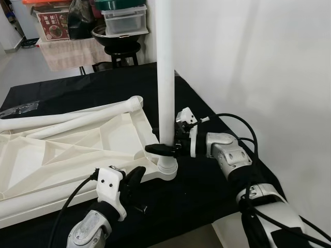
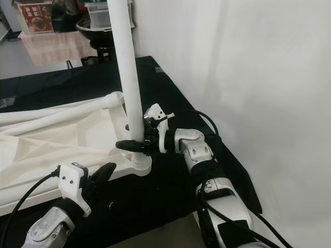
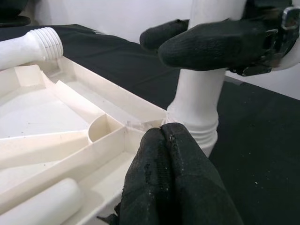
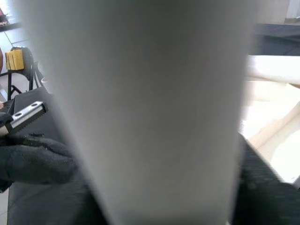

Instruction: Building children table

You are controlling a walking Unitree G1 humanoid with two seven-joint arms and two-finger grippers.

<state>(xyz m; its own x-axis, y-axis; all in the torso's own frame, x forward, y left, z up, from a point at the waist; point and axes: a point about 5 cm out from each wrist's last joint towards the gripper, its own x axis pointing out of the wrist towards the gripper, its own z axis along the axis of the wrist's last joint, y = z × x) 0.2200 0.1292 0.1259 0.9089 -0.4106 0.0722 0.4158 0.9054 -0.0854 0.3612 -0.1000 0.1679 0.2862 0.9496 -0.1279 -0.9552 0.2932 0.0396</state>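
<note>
At tabletop [image 1: 77, 155] corner, right tool [image 1: 164, 149] clamps upright leg [image 1: 166, 77] (white).

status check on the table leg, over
Right end effector shut on upright white plastic table leg, low near its base. Left end effector shut, held clear of white upturned plastic tabletop corner. No obstruction seen.

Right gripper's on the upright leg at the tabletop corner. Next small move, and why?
Probably twist the upright leg with the right gripper to seat it. The gripper is shut on the leg just above its collar, which stands at the corner of the upturned tabletop, while the shut left gripper hovers near that corner's edge.
</note>
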